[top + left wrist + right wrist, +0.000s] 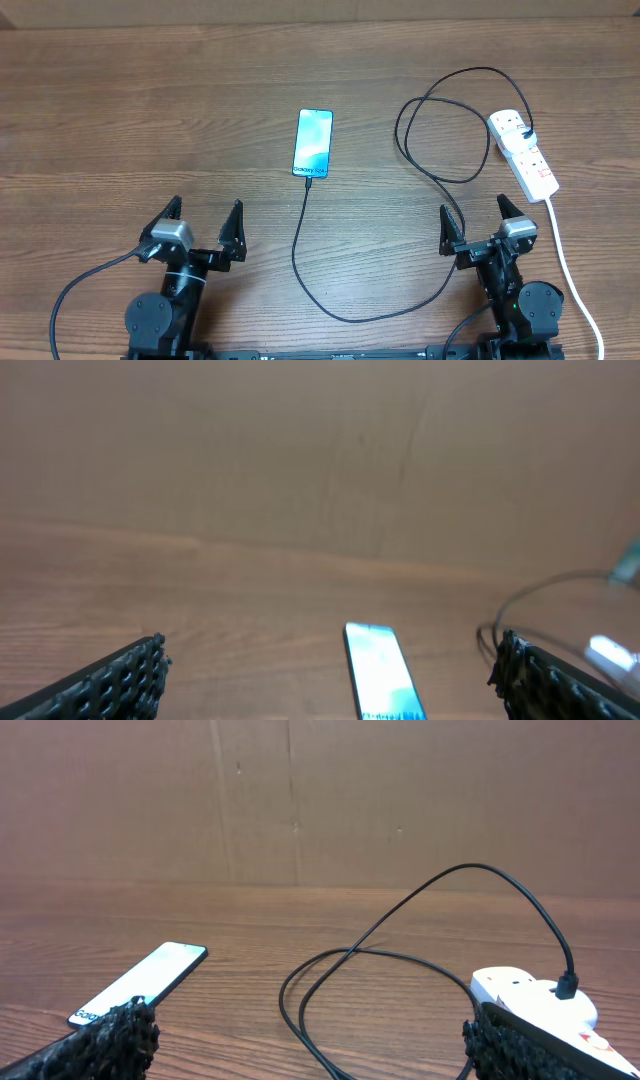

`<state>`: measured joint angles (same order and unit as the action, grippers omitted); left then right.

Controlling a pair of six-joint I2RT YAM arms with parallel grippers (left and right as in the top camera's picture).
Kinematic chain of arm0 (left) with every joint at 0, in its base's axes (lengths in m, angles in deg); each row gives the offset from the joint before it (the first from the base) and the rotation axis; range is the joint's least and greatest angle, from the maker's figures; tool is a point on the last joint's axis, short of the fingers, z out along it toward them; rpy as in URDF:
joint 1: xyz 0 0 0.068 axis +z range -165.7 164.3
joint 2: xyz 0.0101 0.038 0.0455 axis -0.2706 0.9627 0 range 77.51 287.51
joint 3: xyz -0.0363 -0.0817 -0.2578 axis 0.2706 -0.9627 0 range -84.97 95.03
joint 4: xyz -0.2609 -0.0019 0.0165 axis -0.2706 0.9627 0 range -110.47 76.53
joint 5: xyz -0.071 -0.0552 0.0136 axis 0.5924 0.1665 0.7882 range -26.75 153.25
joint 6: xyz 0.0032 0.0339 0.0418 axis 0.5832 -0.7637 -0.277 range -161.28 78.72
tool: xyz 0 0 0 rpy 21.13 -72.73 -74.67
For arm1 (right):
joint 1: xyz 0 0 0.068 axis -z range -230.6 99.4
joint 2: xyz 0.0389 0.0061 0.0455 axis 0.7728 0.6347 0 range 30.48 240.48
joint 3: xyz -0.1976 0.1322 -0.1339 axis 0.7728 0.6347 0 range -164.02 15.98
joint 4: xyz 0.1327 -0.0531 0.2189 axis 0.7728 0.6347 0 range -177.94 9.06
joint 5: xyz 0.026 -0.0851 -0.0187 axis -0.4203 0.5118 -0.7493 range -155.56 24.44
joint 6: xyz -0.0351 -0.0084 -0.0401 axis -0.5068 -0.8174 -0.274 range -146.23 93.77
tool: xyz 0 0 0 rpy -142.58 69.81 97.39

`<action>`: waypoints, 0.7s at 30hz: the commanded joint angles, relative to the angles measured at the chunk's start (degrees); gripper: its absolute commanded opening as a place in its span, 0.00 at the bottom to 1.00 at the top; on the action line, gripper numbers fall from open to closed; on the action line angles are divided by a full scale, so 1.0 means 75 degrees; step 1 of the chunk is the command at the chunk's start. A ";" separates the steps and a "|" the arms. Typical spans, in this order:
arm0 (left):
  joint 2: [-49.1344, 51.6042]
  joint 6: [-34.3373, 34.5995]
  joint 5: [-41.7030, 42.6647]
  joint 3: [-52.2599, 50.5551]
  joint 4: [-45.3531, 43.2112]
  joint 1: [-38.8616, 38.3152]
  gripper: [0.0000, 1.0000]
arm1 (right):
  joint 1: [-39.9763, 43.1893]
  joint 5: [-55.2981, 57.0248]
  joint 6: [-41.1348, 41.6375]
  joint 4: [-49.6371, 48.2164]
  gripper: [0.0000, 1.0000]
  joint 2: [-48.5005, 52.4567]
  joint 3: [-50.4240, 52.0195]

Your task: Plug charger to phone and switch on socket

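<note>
The phone (312,143) lies screen up mid-table, also seen in the left wrist view (380,672) and the right wrist view (140,982). The charger cable (300,250) meets the phone's near edge, sweeps toward the front, then loops (400,920) back to its black plug (527,134), which sits in the white socket (525,150) at the right. My left gripper (203,218) stands open near the front left, nothing between its fingers (110,685). Just in front of the socket (530,995), my right gripper (478,218) is open and empty too.
The socket's thick white cord (570,262) runs past my right arm to the table's front right. A brown cardboard wall (300,800) closes off the back of the wooden table (120,120).
</note>
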<state>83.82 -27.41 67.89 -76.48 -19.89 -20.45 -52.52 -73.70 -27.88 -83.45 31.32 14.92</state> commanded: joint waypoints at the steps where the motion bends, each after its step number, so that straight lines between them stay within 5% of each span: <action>1: -0.0344 0.0592 -0.0082 -0.0510 -0.0431 0.0154 1.00 | -0.0044 0.0023 0.0041 -0.0038 1.00 -0.0090 0.0079; 21: -0.0819 0.0638 -0.0851 -0.1096 -0.0979 0.0189 0.99 | -0.0044 0.0023 0.0041 -0.0038 1.00 -0.0090 0.0079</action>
<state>78.49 -23.32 63.81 -84.26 -26.92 -19.40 -52.52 -73.70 -27.90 -83.45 31.32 14.92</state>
